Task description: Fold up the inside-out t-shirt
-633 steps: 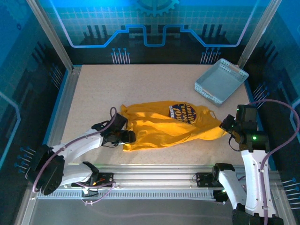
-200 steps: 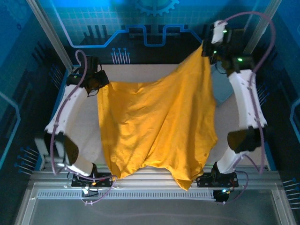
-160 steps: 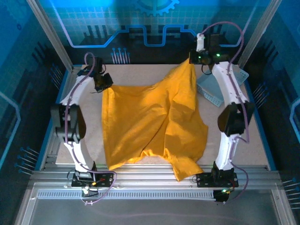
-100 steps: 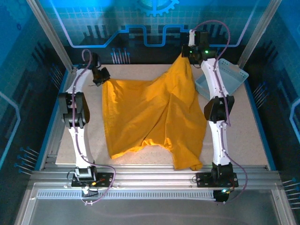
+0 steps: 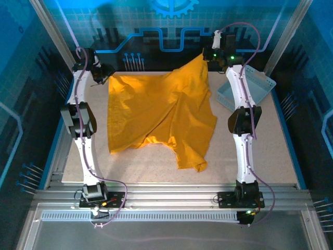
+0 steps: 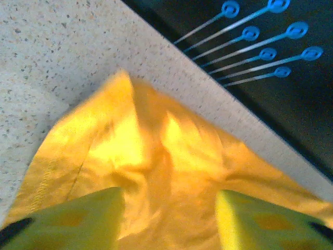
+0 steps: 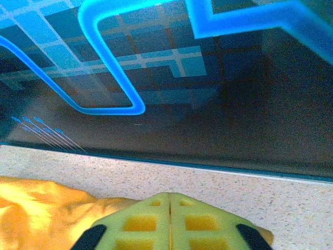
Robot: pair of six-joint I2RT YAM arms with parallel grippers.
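The mustard-yellow t-shirt [image 5: 156,112] lies spread across most of the depth of the table, plain side up, with its navy print hidden. Its far right corner is lifted off the table by my right gripper [image 5: 208,54]. In the right wrist view that gripper [image 7: 170,197] has its green pads pressed together, with cloth [image 7: 41,208] showing on both sides. My left gripper [image 5: 99,74] is at the shirt's far left corner. In the left wrist view its fingers [image 6: 67,219] stand wide apart, and bunched cloth [image 6: 156,156] lies between them on the table.
A pale blue-grey perforated basket [image 5: 255,86] sits at the far right, just beyond the right arm. The dark back wall [image 7: 234,104] is close behind both grippers. The shirt's near hem [image 5: 190,164] rests on the speckled tabletop [image 5: 260,151].
The shirt went from a crumpled heap to being lifted and spread. In the last half second it was drawn farther back, off the front edge, and the left gripper shifted left and opened.
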